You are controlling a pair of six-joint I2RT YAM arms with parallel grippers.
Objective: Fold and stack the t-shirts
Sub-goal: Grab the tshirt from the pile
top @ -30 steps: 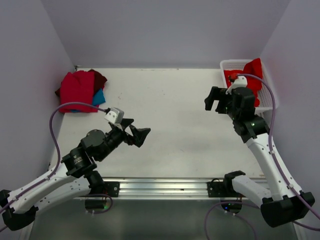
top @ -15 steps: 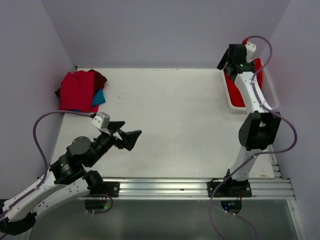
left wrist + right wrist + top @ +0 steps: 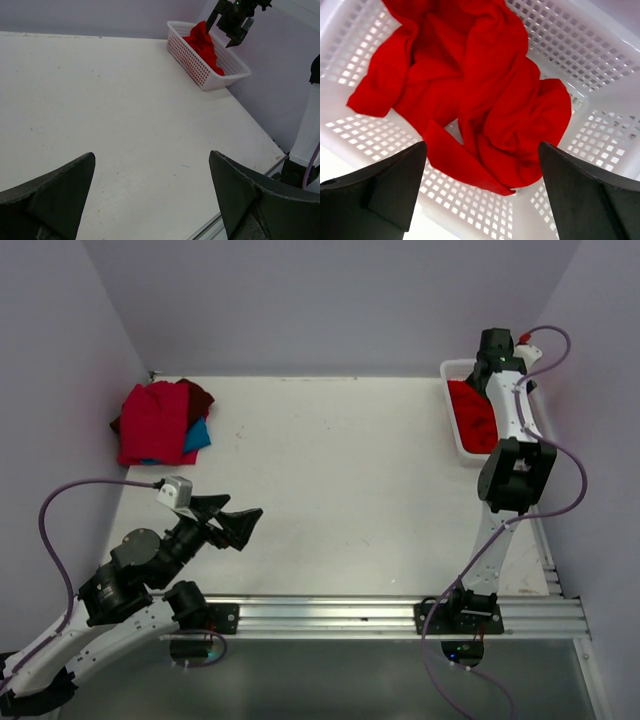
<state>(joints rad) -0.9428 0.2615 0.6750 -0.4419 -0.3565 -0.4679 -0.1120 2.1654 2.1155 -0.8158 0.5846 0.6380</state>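
The crumpled bright red cloth t-shirt [image 3: 470,90] lies bunched in the white plastic mesh basket [image 3: 580,45]. Only the right wrist view shows its folds up close. It sits below the right gripper [image 3: 482,145], between jaws spread wide.

Only the top view shows the pile of folded red, maroon and blue t-shirts [image 3: 158,422], upper left. The left gripper [image 3: 232,523], lower left, is spread wide and holds nothing.

A second ago the right gripper was beside the basket. Now it is over it.

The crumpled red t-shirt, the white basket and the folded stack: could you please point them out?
crumpled red t-shirt [image 3: 485,90]: right wrist view, middle of the bunched cloth.
white basket [image 3: 189,57]: left wrist view, its near mesh wall.
folded stack [image 3: 155,423]: top view, top red shirt.
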